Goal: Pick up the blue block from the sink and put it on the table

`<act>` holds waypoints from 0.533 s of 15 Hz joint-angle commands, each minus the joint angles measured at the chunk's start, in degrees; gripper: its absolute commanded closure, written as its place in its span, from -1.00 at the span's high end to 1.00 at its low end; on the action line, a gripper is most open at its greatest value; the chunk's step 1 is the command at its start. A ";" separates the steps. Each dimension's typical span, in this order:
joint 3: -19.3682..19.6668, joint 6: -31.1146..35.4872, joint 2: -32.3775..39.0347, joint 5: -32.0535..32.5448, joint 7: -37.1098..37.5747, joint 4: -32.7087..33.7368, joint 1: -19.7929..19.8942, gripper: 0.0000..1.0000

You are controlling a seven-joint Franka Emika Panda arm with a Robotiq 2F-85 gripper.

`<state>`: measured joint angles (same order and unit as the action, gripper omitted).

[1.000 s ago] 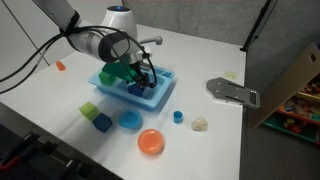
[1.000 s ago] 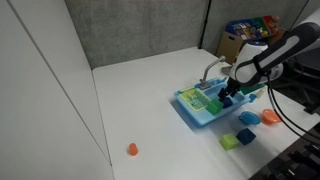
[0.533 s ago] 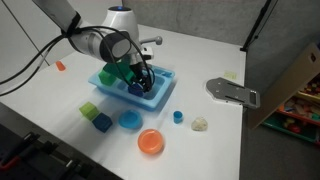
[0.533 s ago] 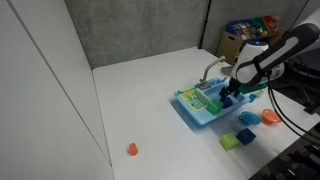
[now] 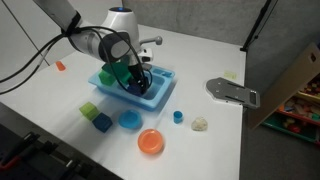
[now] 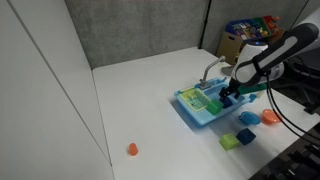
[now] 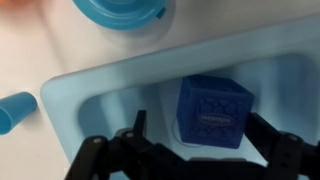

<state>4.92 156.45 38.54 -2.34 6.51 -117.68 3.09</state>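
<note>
The blue block (image 7: 213, 110) is a dark royal-blue cube on the floor of the light blue sink (image 7: 100, 75). In the wrist view my gripper (image 7: 198, 124) is open, with one finger on each side of the block. A gap shows at the left finger. In both exterior views the gripper (image 5: 134, 82) (image 6: 226, 97) reaches down into the sink (image 5: 158, 98) (image 6: 190, 112) and hides most of the block. A green block (image 5: 112, 73) also lies in the sink. The sink stands on the white table (image 5: 200, 60).
In front of the sink lie a light green cube (image 5: 88, 110), a dark blue cube (image 5: 102, 122), a round blue bowl (image 5: 130, 120), an orange bowl (image 5: 151, 141), a tiny blue cylinder (image 5: 178, 116) and a pale lump (image 5: 200, 124). A grey metal piece (image 5: 232, 91) lies near the table edge.
My gripper has shifted slightly around the blue block. The block has not moved.
</note>
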 commanded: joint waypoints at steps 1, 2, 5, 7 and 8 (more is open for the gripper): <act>-2.12 -0.47 0.47 -2.60 -1.04 0.32 1.97 1.00; -2.55 -0.40 0.20 -3.05 -1.35 0.10 2.29 1.00; -3.44 -0.28 -0.92 -4.07 -1.61 -0.65 2.92 1.00; -3.57 -0.09 -1.39 -4.42 -1.56 -0.98 2.96 1.00; -3.61 -0.10 -1.36 -4.44 -1.54 -0.94 2.98 1.00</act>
<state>2.34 156.46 38.61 -5.41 6.32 -117.70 4.99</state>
